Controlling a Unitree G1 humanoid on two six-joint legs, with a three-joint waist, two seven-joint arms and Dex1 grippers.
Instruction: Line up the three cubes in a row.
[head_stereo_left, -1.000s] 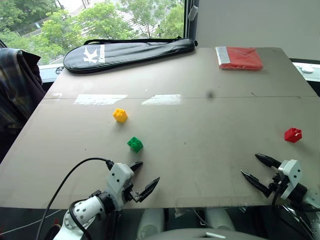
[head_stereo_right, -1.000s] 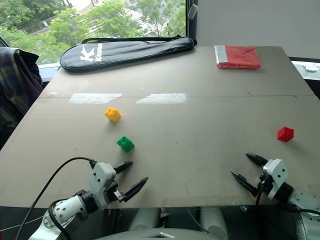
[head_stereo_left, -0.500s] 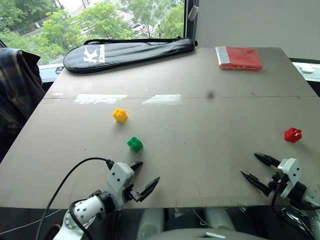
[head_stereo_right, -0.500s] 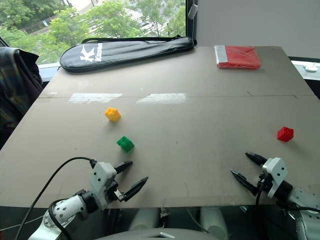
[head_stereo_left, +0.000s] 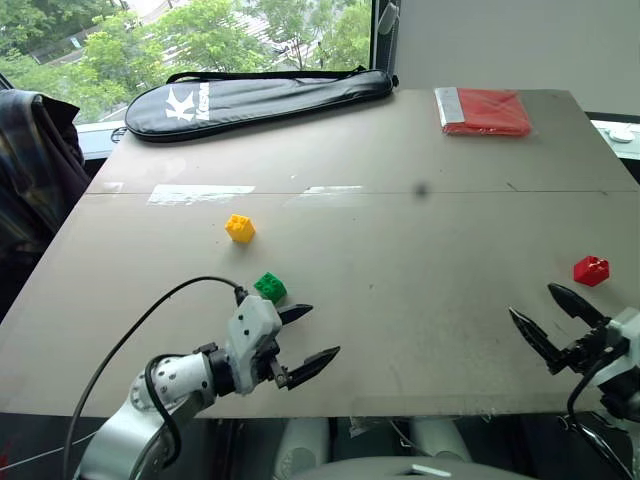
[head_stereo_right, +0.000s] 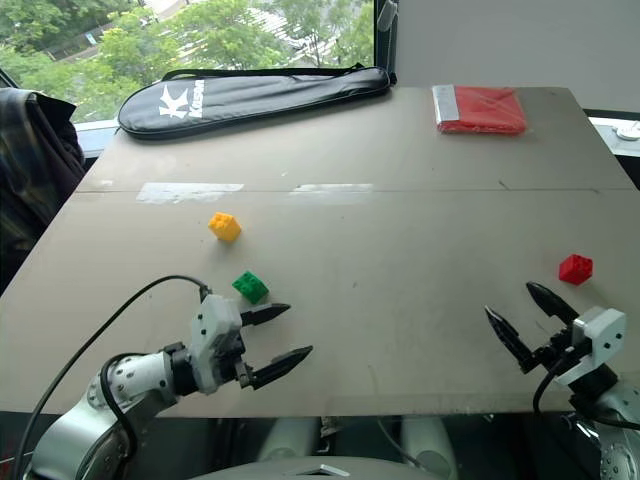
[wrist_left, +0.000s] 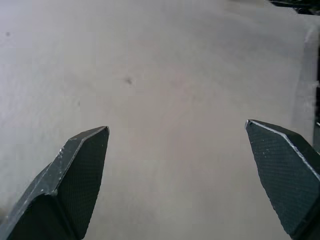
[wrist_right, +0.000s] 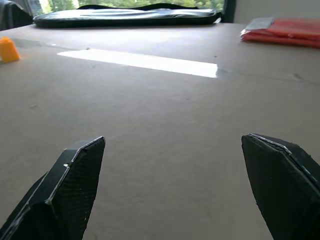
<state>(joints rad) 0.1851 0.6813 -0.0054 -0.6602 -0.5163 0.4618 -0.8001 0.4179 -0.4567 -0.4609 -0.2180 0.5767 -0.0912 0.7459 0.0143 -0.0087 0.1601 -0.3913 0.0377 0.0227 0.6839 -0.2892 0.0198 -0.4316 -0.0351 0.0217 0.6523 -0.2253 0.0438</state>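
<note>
- The grey-brown tabletop (head_stereo_left: 400, 260) carries everything; a seam crosses it from side to side, with two pale glossy patches lying along that seam on the left.
- A long black racket bag (head_stereo_left: 260, 95) with white lettering lies along the far edge, left of centre.
- A flat red packet (head_stereo_left: 483, 110) rests at the far right corner, well apart from the cubes.
- The left end effector (head_stereo_left: 306, 334) hangs over the near left part of the tabletop, its two black fingers spread wide with nothing between them; a black cable loops back from its wrist.
- The right end effector (head_stereo_left: 552, 318) hangs over the near right edge, fingers likewise spread wide and empty.
- The green cube (head_stereo_left: 270, 288) sits just beyond the left end effector, very near its farther fingertip; whether the two touch I cannot tell.
- The yellow cube (head_stereo_left: 239, 228) lies farther back and slightly left of the green one, near the seam.
- The red cube (head_stereo_left: 591, 270) lies alone near the right edge, just beyond the right end effector and well apart from the other two cubes.
</note>
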